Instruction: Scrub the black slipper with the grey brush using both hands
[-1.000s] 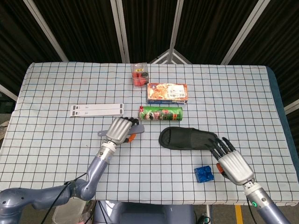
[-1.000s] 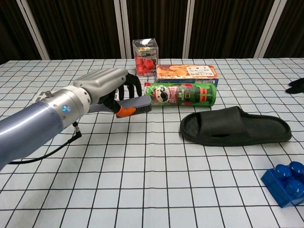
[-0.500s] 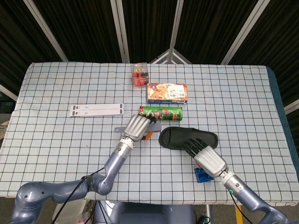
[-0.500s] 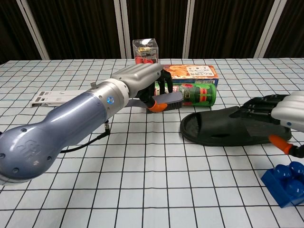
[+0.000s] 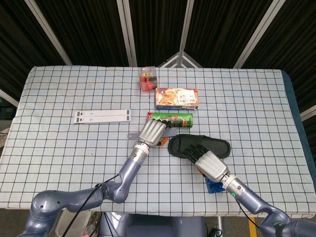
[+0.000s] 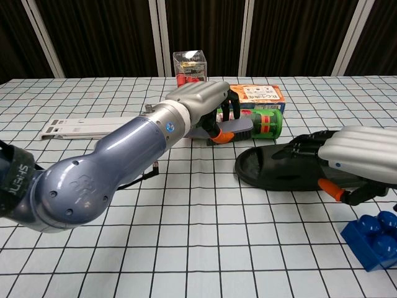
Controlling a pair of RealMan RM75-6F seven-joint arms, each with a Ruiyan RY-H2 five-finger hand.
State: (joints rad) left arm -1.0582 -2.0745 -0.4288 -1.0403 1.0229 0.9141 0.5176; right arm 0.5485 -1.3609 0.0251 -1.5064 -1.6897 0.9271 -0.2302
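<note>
The black slipper (image 5: 220, 146) (image 6: 273, 172) lies toe-left on the checked cloth, right of centre. My left hand (image 5: 152, 132) (image 6: 201, 105) grips the grey brush (image 6: 234, 127). The brush is held just off the slipper's left end, in front of the green can, and its handle end (image 5: 132, 136) sticks out to the left. My right hand (image 5: 209, 163) (image 6: 355, 149) reaches in from the near right, fingers stretched flat over the slipper's strap and thumb hanging by the near edge. I cannot tell whether the fingers touch the strap.
A green crisp can (image 5: 174, 119) (image 6: 263, 121) lies just behind the slipper, with a snack box (image 5: 177, 98) and a clear box of red items (image 5: 147, 78) further back. A white strip (image 5: 102, 116) lies at the left. A blue brick (image 6: 372, 239) sits near my right wrist.
My left hand has carried the brush rightward to the slipper's left end. My right hand has moved left from the table's right side to lie over the slipper.
</note>
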